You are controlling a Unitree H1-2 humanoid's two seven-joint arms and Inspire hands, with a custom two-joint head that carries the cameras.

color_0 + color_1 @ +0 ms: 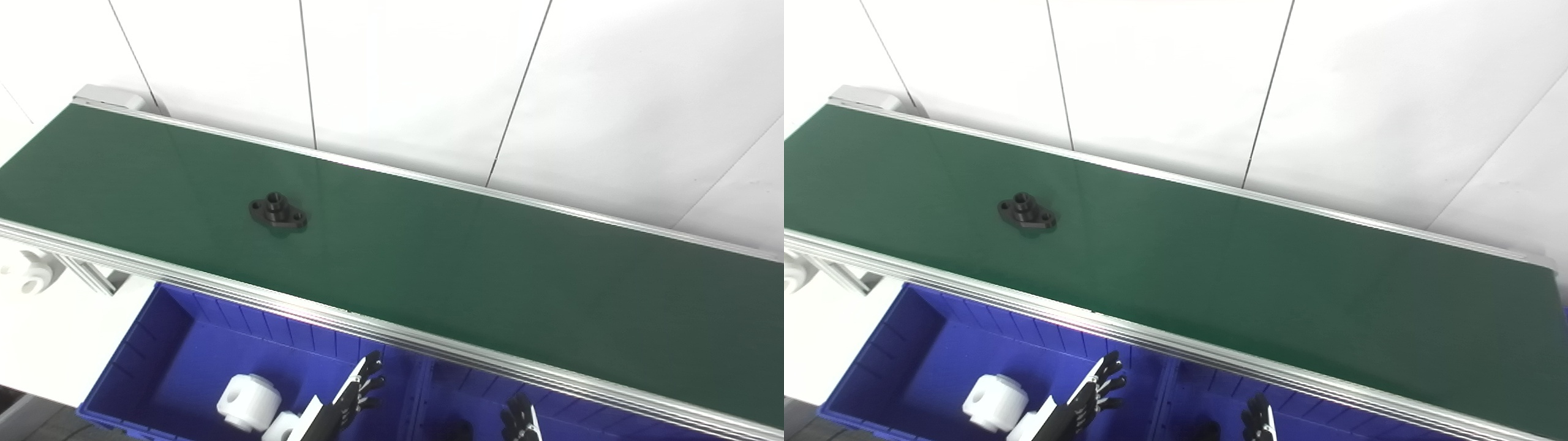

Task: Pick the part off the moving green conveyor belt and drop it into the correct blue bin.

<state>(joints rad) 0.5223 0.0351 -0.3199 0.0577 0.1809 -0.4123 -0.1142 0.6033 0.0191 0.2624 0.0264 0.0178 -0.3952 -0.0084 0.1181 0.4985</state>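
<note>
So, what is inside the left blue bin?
Two white parts lie in the left bin. The left hand, open, hovers over it and its arm covers part of the second one. The bin's near end is out of view.

1. We see the belt (pixel 465 269) as smooth green material with a soft sheen; it faintly mirrors the wall seams.
2. Its rails (pixel 429 343) look like ribbed, brushed metal, bright silver.
3. The part (pixel 277 211) looks matt black, maybe plastic or coated metal; we cannot tell which.
4. The left bin (pixel 177 361) is glossy blue plastic with ribbed walls.
5. The white pieces (pixel 248 401) in it look like smooth, matt plastic.
6. The wall (pixel 416 79) is smooth white panelling.
</note>
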